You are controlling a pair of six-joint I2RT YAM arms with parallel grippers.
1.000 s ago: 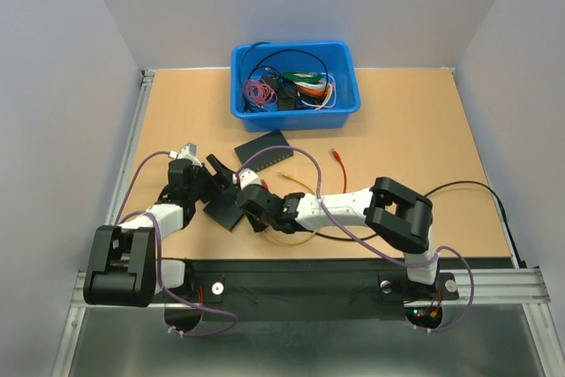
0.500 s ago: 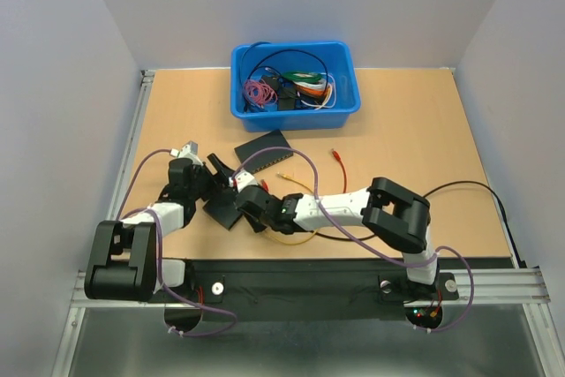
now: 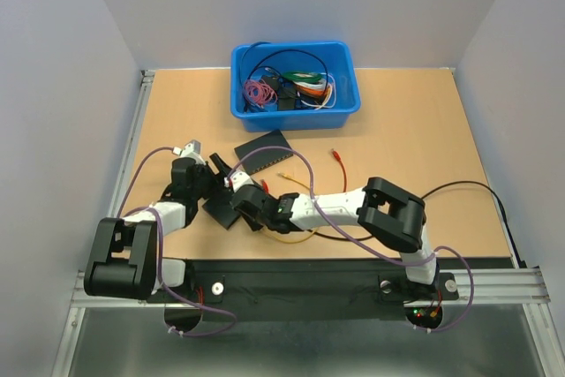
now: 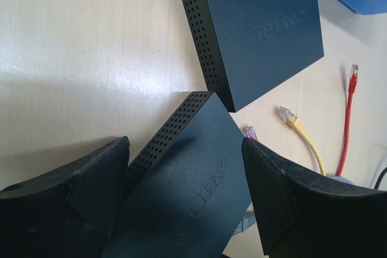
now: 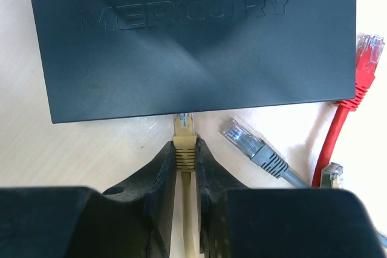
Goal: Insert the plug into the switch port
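Right gripper point(image 5: 184, 156): clamped on the plug's boot, one finger tight on each side.
Plug point(image 5: 184, 126): beige, aimed straight at the switch's near edge. Clear tip touching or just under that edge; whether seated in a port, cannot tell.
Switch point(image 5: 193, 34): black, flat on the table, lettered top up, set at an angle to the table's edges.
Left gripper point(image 4: 184, 170): jaws wide apart, one finger along each side of the switch; contact unclear.
Far switch point(image 4: 260, 28): just beyond, corner close to the switch's corner; touching or not, cannot tell.
Right flank: grey plug point(image 5: 248, 143) just beside the held plug, red cable point(image 5: 347, 104) past it by the switch's right corner.
Room: bare table point(image 3: 415, 130) out to the right; bin point(image 3: 296, 77) at the far edge, well apart.
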